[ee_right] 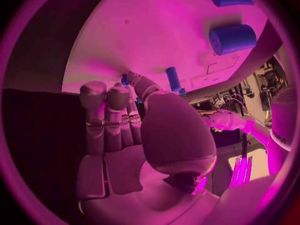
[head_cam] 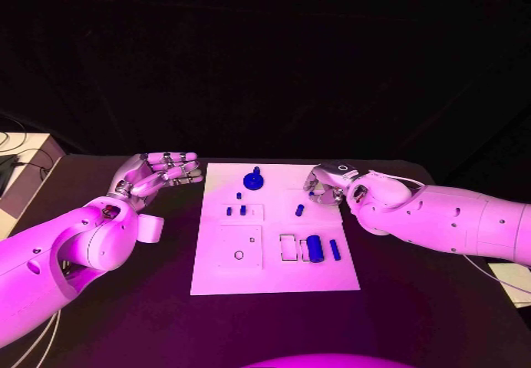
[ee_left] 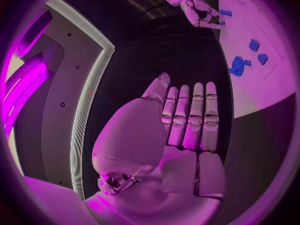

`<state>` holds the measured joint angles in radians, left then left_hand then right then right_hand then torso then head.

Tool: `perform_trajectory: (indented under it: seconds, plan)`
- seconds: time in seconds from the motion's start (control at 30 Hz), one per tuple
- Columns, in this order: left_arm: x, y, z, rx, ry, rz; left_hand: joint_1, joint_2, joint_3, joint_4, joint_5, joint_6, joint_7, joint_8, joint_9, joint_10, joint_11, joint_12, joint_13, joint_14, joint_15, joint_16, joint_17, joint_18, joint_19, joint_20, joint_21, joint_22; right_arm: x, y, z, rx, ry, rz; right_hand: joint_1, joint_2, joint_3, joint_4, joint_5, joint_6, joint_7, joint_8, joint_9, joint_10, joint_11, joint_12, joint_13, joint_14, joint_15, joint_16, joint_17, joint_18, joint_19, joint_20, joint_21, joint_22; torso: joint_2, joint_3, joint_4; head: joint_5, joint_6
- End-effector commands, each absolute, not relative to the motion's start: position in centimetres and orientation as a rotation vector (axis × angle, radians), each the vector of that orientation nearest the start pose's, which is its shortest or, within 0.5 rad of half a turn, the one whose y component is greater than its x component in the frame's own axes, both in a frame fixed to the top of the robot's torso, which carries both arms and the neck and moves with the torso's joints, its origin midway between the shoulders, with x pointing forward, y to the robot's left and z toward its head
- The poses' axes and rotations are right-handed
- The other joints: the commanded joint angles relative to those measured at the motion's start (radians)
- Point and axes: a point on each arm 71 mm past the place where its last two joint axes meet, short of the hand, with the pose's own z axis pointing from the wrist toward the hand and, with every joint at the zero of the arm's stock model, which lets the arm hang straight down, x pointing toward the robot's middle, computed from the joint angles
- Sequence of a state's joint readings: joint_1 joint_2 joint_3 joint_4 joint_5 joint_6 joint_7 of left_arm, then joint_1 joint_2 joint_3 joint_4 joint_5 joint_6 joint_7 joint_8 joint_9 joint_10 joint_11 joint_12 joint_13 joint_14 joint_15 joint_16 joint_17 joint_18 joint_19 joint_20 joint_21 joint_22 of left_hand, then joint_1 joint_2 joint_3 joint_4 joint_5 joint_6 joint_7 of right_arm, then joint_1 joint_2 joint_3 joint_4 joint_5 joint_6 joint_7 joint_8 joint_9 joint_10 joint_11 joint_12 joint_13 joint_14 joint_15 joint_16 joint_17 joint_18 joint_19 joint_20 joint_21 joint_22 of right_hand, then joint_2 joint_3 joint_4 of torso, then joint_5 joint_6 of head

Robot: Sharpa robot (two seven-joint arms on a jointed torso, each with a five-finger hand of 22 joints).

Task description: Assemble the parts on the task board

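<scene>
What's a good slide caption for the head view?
Both hands, left hand and right hand, flank the task board with blue parts.

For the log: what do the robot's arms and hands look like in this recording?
Two bulky arms with smooth, rounded shells. The left hand and right hand are metallic, with segmented fingers and smooth domed palm covers. Thin cables run along the right forearm near the wrist. No markings are legible.

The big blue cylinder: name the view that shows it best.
The right wrist view: the big blue cylinder looms close, its round end face plain. The head view shows it small on the task board. In the left wrist view I cannot pick it out.
</scene>
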<state>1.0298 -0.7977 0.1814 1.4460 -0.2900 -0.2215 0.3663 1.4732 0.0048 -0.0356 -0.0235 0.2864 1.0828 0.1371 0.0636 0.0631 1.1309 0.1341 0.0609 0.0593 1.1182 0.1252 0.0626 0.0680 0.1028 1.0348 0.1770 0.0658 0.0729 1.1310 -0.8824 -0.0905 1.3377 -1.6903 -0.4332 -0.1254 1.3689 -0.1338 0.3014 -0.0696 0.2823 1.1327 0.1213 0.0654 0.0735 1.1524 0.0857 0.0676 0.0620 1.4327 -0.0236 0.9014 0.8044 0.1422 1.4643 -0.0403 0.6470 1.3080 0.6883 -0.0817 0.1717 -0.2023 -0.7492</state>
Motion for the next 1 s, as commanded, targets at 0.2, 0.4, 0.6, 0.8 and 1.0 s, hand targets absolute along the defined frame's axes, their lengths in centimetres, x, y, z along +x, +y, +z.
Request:
perform_trajectory:
  seconds: [0.2, 0.4, 0.6, 0.8, 1.0]
  plan:
    - [49.78, 20.76, -18.39, -0.924, 1.411, -1.585, -0.006, -0.002, 0.011, -0.006, 0.002, -0.016, 0.006, -0.003, -0.001, -0.016, 0.001, -0.002, -0.001, -0.006, 0.001, -0.002, 0.0, 0.022, 0.013, -0.002, 0.007, -0.001, 49.34, -27.97, -24.08, -0.264, 1.648, 0.302, -0.025, 0.028, 0.04, 0.015, 0.005, 0.032, -0.007, -0.002, 0.005, 0.021, -0.007, -0.001, -0.001, 0.0, 0.003, 0.004, -0.003, 0.01, 0.058, 0.001, 0.008, 0.041, 0.0, -0.0002, -0.0003, 0.0, -0.004]
    - [49.8, 20.87, -18.43, -0.931, 1.412, -1.579, -0.008, -0.003, 0.017, -0.007, 0.002, -0.018, 0.006, -0.002, -0.001, -0.018, 0.002, -0.002, -0.001, -0.006, 0.001, -0.002, 0.0, 0.025, 0.018, -0.001, 0.007, -0.001, 49.34, -27.96, -24.29, -0.268, 1.67, 0.298, -0.019, 0.045, 0.061, 0.007, 0.0, 0.046, -0.007, -0.002, 0.008, 0.044, -0.013, -0.004, -0.001, 0.001, -0.001, 0.009, -0.003, 0.006, 0.059, -0.003, 0.024, 0.045, 0.0, 0.0, -0.0002, -0.001, -0.006]
    - [49.81, 20.97, -18.48, -0.934, 1.416, -1.576, -0.008, -0.004, 0.019, -0.008, 0.002, -0.016, 0.007, -0.002, -0.001, -0.02, 0.003, -0.002, -0.001, -0.008, 0.002, -0.002, 0.0, 0.026, 0.018, -0.001, 0.006, -0.002, 49.33, -27.94, -24.39, -0.269, 1.68, 0.294, -0.028, 0.043, 0.073, -0.003, -0.002, 0.049, -0.007, -0.002, 0.008, 0.047, -0.014, -0.003, -0.001, 0.0, -0.002, 0.012, -0.005, 0.004, 0.058, -0.004, 0.029, 0.046, 0.0, 0.0003, -0.0008, -0.001, -0.008]
    - [49.8, 21.04, -18.53, -0.935, 1.421, -1.575, -0.01, -0.006, 0.022, -0.009, 0.002, -0.016, 0.009, -0.003, -0.001, -0.023, 0.004, -0.002, -0.001, -0.011, 0.003, -0.002, 0.0, 0.028, 0.019, 0.001, 0.006, -0.002, 49.3, -27.89, -24.36, -0.267, 1.676, 0.294, -0.019, 0.048, 0.079, -0.014, 0.002, 0.054, -0.005, -0.001, 0.009, 0.055, -0.016, -0.003, 0.0, 0.0, -0.004, 0.014, -0.006, 0.004, 0.059, -0.005, 0.034, 0.047, 0.0, 0.0005, -0.0005, -0.001, -0.008]
    - [49.78, 21.11, -18.6, -0.938, 1.424, -1.572, -0.01, -0.004, 0.025, -0.009, 0.002, -0.015, 0.009, -0.002, -0.001, -0.024, 0.004, -0.002, -0.001, -0.012, 0.003, -0.002, -0.001, 0.029, 0.018, 0.001, 0.006, -0.002, 49.23, -27.75, -23.83, -0.248, 1.61, 0.318, 0.018, 0.071, 0.105, -0.046, -0.047, 0.085, -0.01, 0.002, 0.018, 0.112, -0.035, 0.008, 0.004, 0.009, -0.015, 0.035, 0.002, -0.012, 0.064, -0.013, 0.129, 0.077, 0.0, 0.0008, -0.0006, -0.001, -0.009]
